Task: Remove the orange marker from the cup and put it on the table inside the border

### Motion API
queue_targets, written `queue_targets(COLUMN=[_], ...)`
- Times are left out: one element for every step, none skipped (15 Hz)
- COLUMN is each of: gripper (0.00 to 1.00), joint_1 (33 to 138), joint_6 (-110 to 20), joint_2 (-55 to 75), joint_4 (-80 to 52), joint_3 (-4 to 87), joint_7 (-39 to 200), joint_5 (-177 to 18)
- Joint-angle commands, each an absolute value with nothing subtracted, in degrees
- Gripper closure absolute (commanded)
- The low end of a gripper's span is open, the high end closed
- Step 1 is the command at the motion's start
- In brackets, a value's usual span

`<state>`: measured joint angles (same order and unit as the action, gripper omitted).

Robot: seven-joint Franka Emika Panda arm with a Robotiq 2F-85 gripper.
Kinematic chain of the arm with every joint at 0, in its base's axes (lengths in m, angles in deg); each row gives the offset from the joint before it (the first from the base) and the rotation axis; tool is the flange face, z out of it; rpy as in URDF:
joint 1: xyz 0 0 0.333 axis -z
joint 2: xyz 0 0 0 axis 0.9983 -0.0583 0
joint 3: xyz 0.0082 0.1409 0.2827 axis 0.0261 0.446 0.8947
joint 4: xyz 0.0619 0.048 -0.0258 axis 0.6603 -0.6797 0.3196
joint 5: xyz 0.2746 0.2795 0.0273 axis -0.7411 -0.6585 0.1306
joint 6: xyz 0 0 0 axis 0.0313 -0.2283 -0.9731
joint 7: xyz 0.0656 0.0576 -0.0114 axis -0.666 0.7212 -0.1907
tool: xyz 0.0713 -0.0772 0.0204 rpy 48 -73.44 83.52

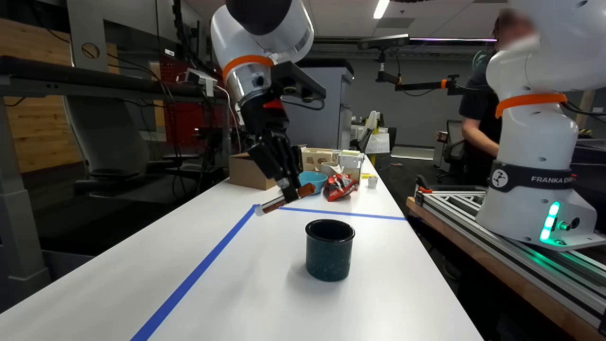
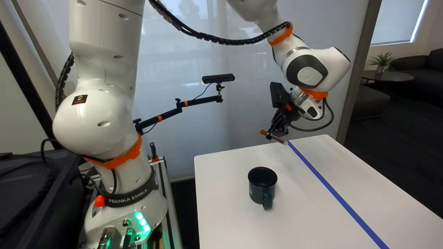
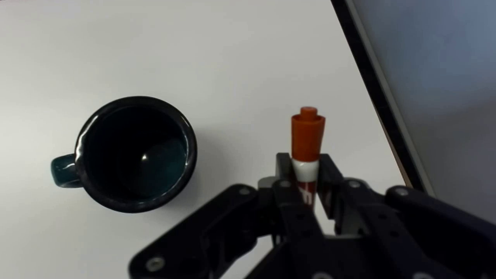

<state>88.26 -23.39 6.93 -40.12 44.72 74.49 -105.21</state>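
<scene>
Close up, the gripper (image 3: 306, 164) pinches the orange marker (image 3: 308, 139) between its fingertips (image 3: 329, 170), one on each side of the white band behind the cap. The cap sticks out past the tips toward the top of the wrist view, and the long axis runs nearly straight up and down there. In both exterior views the marker is held on a slant above the table (image 2: 304, 214), cap end higher and toward the robot base (image 2: 129, 193), pale end dipping the opposite way. Left of it in the wrist view, and apart, a dark green mug (image 3: 157, 166) stands upright, handle pointing left. Farther off, in an exterior view, blue tape (image 1: 197, 273) crosses the table, with a blue bowl (image 1: 312, 178), a red bag (image 1: 339, 187) and a cardboard box (image 1: 247, 171) beyond it
</scene>
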Motion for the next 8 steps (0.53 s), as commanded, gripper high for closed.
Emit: queue_targets(gripper=[0.95,0.95,0.95,0.95,0.95,0.95,0.95,0.95], joint_1=[88.1,88.1,88.1,88.3,88.2,88.1,88.1,88.0], joint_6=[-24.7,-25.2,-26.0,-26.5,-27.3,-28.1,-28.7,-29.4], joint_2=[-1.0,-3.2,-5.2,-7.2,-9.1,-10.8,-12.3,-13.7], joint_4=[-35.1,-34.0,-33.1,-32.1,-30.9,-29.8,-28.9,-27.7], joint_3=[45.3,45.4,45.5,45.8,46.0,46.2,46.5,46.7], joint_7=[76.3,76.9,77.5,78.4,79.1,79.9,80.5,81.1], joint_5=[-104.2,-104.1,-104.0,-104.1,-103.9,-103.6,-103.4,-103.0])
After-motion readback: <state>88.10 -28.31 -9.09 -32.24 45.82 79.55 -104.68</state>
